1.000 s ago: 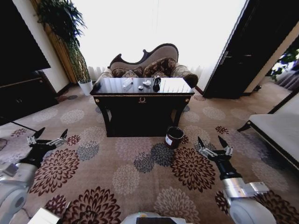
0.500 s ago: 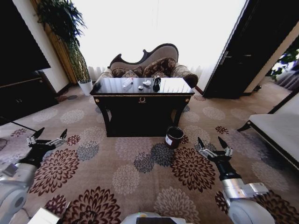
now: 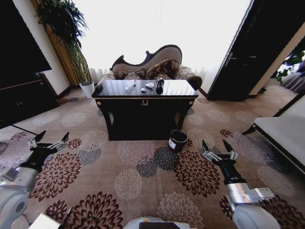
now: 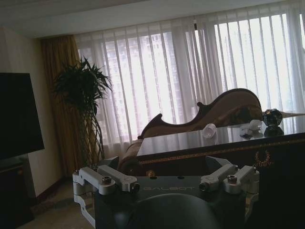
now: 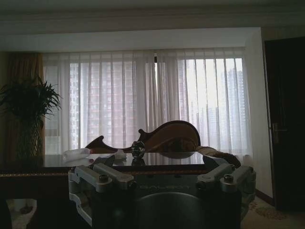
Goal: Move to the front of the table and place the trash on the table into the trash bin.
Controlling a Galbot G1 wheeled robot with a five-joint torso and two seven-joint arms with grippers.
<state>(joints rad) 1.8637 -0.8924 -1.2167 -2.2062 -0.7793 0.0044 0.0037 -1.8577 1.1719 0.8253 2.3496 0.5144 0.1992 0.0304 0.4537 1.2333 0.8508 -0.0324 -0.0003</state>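
Table point(image 3: 119, 102): we see glossy black wood, carved legs, gold ornament on the front rail, well ahead of both tools.
Trash point(image 3: 144, 86): clear bottle, white paper wads, dark shiny rounded object, on the tabletop.
Trash bin point(image 3: 177, 140): small dark cylinder, white label, on the carpet nearer our right tool.
Left tool point(image 3: 47, 141): fingers spread, empty.
Right tool point(image 3: 218, 150): fingers spread, empty.

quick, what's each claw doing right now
Left claw: open, empty, high over the carpet.
Right claw: open, empty, held above table height.

— Left gripper point(image 3: 48, 138)? Held above table height on the left, reaching forward, jaws standing spread, gripping nothing.
— Right gripper point(image 3: 218, 150)? Mirroring on the right, forearm extending forward, jaws spread, carrying nothing.
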